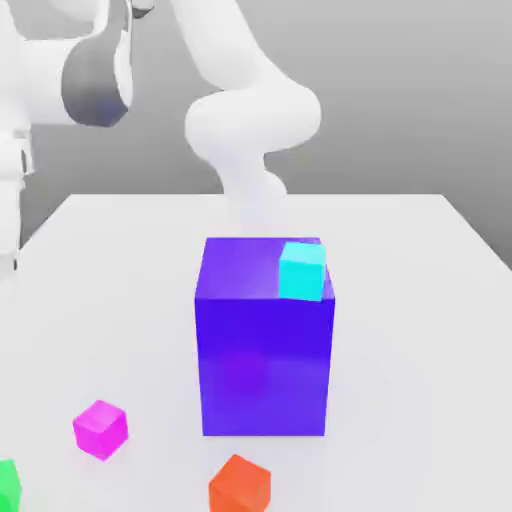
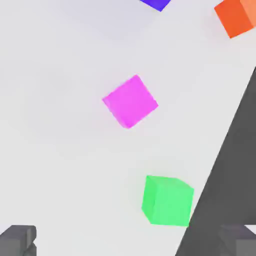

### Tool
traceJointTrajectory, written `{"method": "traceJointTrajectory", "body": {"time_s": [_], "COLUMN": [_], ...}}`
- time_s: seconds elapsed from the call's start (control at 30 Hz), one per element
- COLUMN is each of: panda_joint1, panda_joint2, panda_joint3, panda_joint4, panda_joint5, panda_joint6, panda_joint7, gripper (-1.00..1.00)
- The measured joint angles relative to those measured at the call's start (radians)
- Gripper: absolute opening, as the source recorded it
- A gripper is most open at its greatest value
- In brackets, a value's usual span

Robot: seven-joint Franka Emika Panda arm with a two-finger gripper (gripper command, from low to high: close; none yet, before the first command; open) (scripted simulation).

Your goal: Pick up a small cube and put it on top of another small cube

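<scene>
White is the robot arm (image 1: 95, 85), and its nearer part stands at the exterior view's left, high above the surface (image 1: 410, 330); another part of it rises behind the block. The hand view shows the fingers (image 2: 18, 241) open wide, with a big gap between them, and they have hold of nothing.

Going from the exterior view's left, first comes a green cube (image 1: 9, 487), cut by the picture's edge. Next is the magenta-pink cube (image 1: 101, 430), resting flat on the surface, near the green cube but apart from it. It is turned at an angle to the block's front, so one upright edge points toward the exterior camera, and two side faces can be seen together with the top. Its sides look about equal, therefore I can name no long axis. In the hand view its top looks like a tilted diamond.

Then comes an orange-red cube (image 1: 240, 486), also turned, on the surface in front of the block. The big blue-violet block (image 1: 263, 365) stands upright, its front face almost square to the exterior camera. On top of it, at the exterior view's right, sits a cyan cube (image 1: 302, 272), close to the front edge.
</scene>
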Motion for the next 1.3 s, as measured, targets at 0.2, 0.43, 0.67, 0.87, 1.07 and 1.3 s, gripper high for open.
{"method": "traceJointTrajectory", "body": {"time_s": [0.2, 0.43, 0.67, 0.87, 1.07, 1.3], "panda_joint1": [0.383, 0.583, 0.532, 0.481, 0.55, 0.602], "panda_joint2": [-0.035, -0.15, -0.122, -0.129, -0.186, -0.213], "panda_joint3": [-0.328, -0.57, -0.5, -0.397, -0.429, -0.414], "panda_joint4": [0.012, 0.073, 0.053, 0.082, 0.207, 0.367], "panda_joint5": [-0.235, -0.452, -0.4, -0.27, -0.213, -0.17], "panda_joint6": [0.011, 0.049, 0.024, -0.088, -0.182, -0.247], "panda_joint7": [-0.116, -0.03, -0.06, -0.18, -0.262, -0.306], "gripper": [0.0, -1.0, -1.0, -1.0, -1.0, -1.0]}}
